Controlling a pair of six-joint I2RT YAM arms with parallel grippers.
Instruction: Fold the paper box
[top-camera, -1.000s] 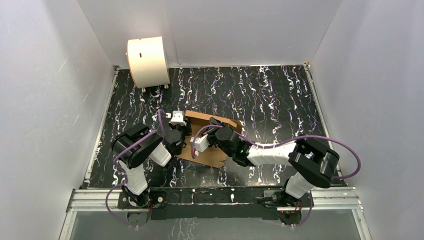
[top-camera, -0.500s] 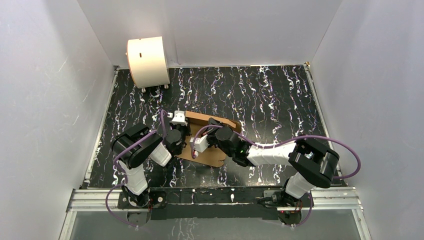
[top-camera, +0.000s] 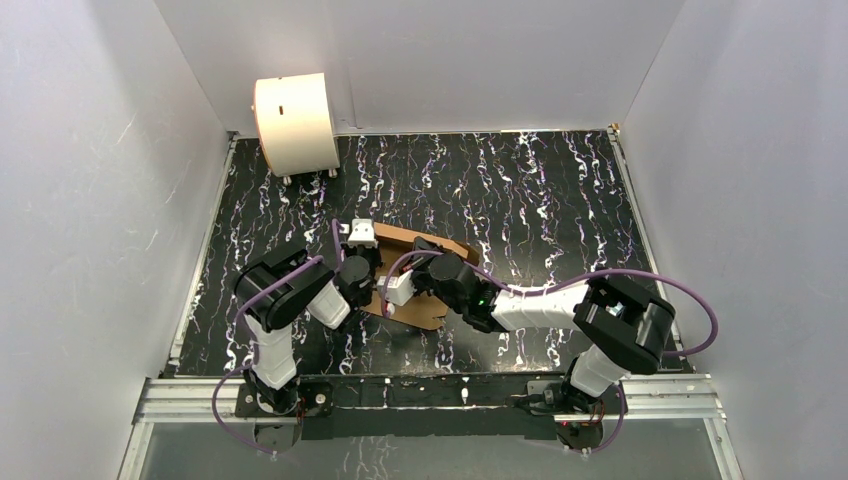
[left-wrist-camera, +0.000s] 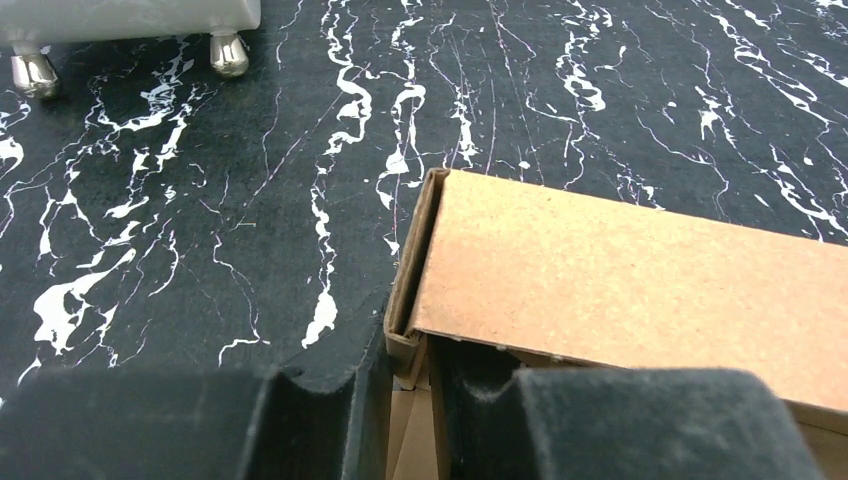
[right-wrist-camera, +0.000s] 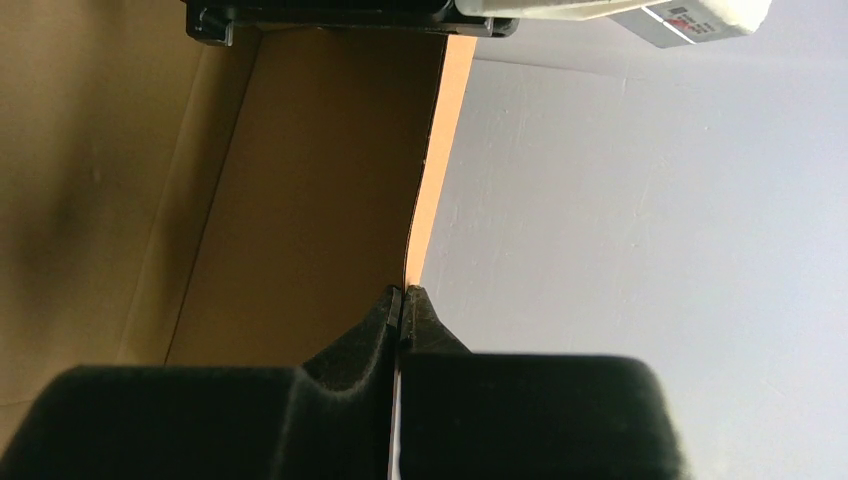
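**A:** What do we see, largest first?

**B:** A black tabletop (top-camera: 560, 190) veined with white fills the middle of the overhead frame. A cream-white cylindrical drum (top-camera: 295, 122) stands in the upper left, well apart from the work.

**A:** And the thing we are folding?

**B:** The paper box (top-camera: 420, 314), plain brown corrugated cardboard, lies at the frame's centre, between our two arms.

**A:** The grippers?

**B:** The left gripper (left-wrist-camera: 410, 385), at the bottom of its wrist view, is drawn in narrow around the box's upright side wall at a corner. The right gripper (right-wrist-camera: 401, 305) is pinched tight on the thin edge of a raised panel.

**A:** How far along do we judge it?

**B:** Partway, we reckon. One side wall stands up and a broad panel is lifted. The other walls, the tabs and the closing of the lid look left to do, though the arms hide much of the box.
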